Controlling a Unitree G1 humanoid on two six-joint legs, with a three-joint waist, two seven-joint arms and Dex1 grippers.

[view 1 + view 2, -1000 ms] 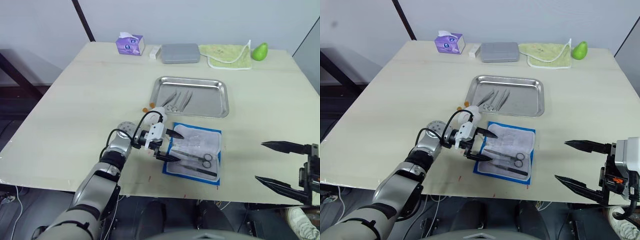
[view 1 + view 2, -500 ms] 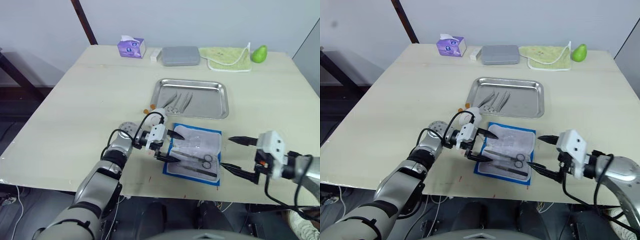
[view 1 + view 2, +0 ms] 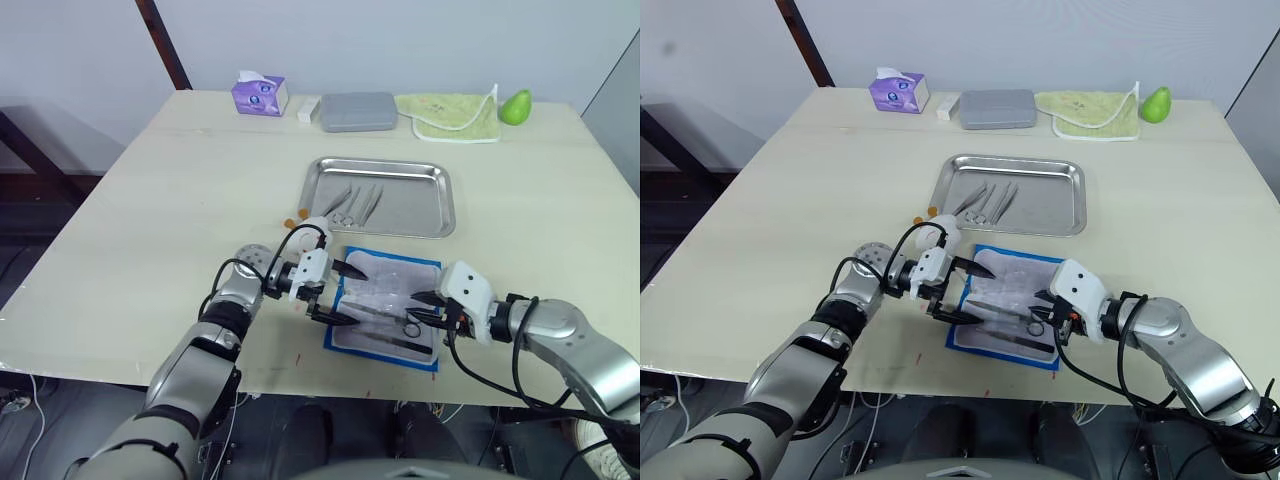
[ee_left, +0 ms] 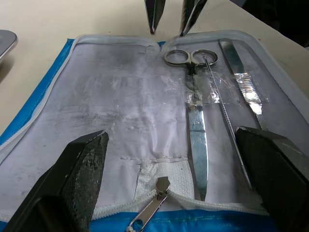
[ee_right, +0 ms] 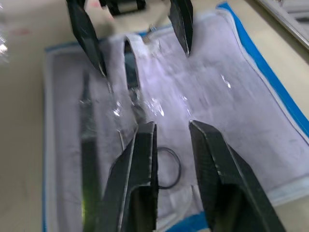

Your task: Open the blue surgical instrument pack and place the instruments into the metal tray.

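Observation:
The blue surgical instrument pack [image 3: 385, 312] lies open on the table, pale lining up, just in front of the metal tray [image 3: 412, 208]. Scissors [image 4: 195, 116] and two slimmer instruments [image 4: 239, 72] rest on the lining under a clear strap. Several instruments [image 3: 358, 203] lie in the tray's left half. My left gripper [image 3: 358, 295] stands open, straddling the pack's left edge by the zipper pull [image 4: 149, 212]. My right gripper [image 3: 413, 307] hovers at the scissors' rings [image 5: 167, 166]. Its fingers [image 5: 142, 159] are drawn close with a gap, and one ring shows between them.
Along the far edge stand a purple tissue box [image 3: 259, 94], a grey case [image 3: 359, 110], a green cloth [image 3: 450, 113] and a green pear [image 3: 516, 105]. A small orange bit [image 3: 290, 222] lies left of the tray. The pack sits near the table's front edge.
My right arm has swung in from the front right corner to the pack's right side, and its fingers have narrowed over the scissors' rings. The left gripper has stayed put.

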